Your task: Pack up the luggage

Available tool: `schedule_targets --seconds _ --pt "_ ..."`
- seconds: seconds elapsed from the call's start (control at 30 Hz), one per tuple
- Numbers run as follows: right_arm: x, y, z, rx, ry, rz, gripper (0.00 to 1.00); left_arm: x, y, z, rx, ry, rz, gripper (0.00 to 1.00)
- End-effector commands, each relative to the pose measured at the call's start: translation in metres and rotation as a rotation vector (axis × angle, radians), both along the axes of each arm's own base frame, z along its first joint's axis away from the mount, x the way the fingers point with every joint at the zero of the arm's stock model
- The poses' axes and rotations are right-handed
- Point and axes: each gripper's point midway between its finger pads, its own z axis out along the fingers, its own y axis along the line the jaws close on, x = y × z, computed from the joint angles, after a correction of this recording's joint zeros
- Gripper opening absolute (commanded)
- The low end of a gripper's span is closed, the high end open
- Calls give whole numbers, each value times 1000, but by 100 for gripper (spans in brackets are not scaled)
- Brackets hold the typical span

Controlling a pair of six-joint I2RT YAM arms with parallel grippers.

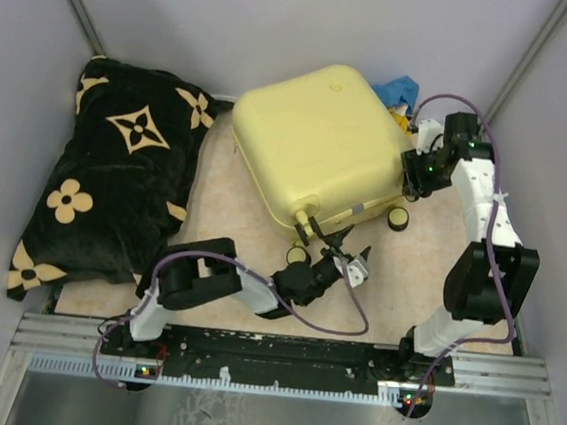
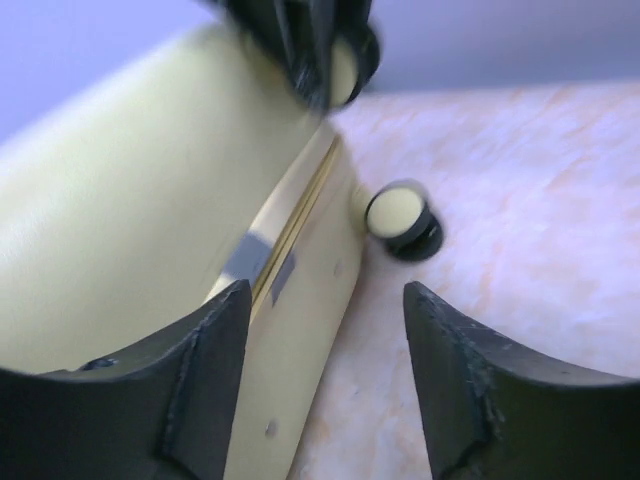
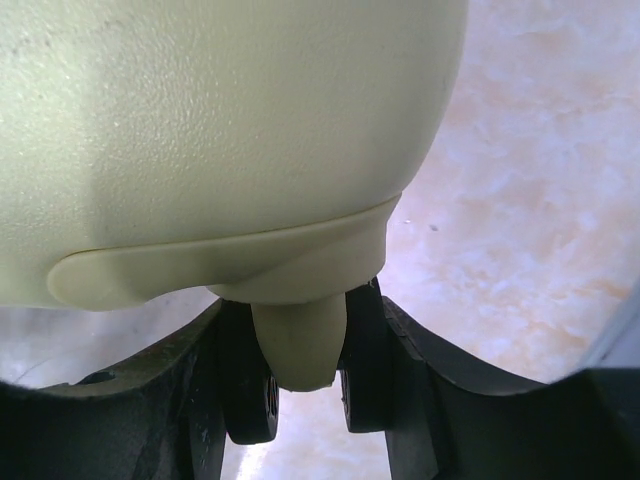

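Observation:
The luggage [image 1: 316,140] is a pale-yellow hard-shell suitcase lying closed on the table, turned at an angle, with small black wheels [image 1: 398,219] along its near side. My left gripper [image 1: 348,249] is open and low at the suitcase's near edge. In the left wrist view the shell's seam side [image 2: 300,300] lies between its fingers [image 2: 215,370], with a wheel [image 2: 402,222] just beyond. My right gripper [image 1: 409,179] is at the suitcase's right corner. In the right wrist view it [image 3: 300,335] is shut on the corner's twin wheel [image 3: 245,385], under the shell [image 3: 220,120].
A black blanket with tan flowers [image 1: 116,176] lies folded at the left, touching the suitcase's left corner. A blue item [image 1: 398,88] and something yellow [image 1: 403,114] stick out behind the suitcase's right side. Grey walls close in the table; a metal rail [image 1: 280,358] runs along the near edge.

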Motion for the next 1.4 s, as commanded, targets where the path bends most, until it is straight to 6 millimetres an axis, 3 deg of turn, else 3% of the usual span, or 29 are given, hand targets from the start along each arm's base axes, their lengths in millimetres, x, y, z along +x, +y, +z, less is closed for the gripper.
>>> schedule_targets --seconds 0.0,0.1,0.3,0.4,0.5,0.57,0.67,0.77,0.83,0.93,1.03,1.13,1.27,1.37 --pt "4 47 4 174 61 78 0 -48 -9 57 -142 3 -294 73" --pt "-2 50 -3 187 88 88 0 -68 -9 76 -183 37 -399 81" --pt "-20 50 -7 179 73 110 0 -92 11 103 -180 63 -497 83" --pt "-28 50 -11 186 93 115 11 -83 26 116 -138 234 -537 84" --pt "-34 52 4 240 79 141 32 -49 53 135 -113 437 -575 82" --pt "-35 48 20 301 41 130 41 -23 74 144 -65 483 -562 83" --pt "-40 38 39 384 2 86 64 15 108 164 -13 530 -581 84" --pt "-49 22 39 413 -3 10 69 62 145 175 -40 621 -576 81" --pt "-53 9 34 445 2 -77 70 106 170 179 -73 658 -482 79" --pt "-57 -7 24 531 32 -209 67 178 216 190 -159 657 -317 76" --pt "-61 -21 3 565 76 -343 55 249 279 203 -237 601 -121 75" --pt "-64 -21 -17 585 106 -404 44 305 335 208 -292 565 45 74" --pt "-64 -18 -45 633 152 -461 37 361 391 191 -351 555 195 73" --pt "-56 -16 -63 671 178 -478 33 384 402 161 -324 549 213 73"
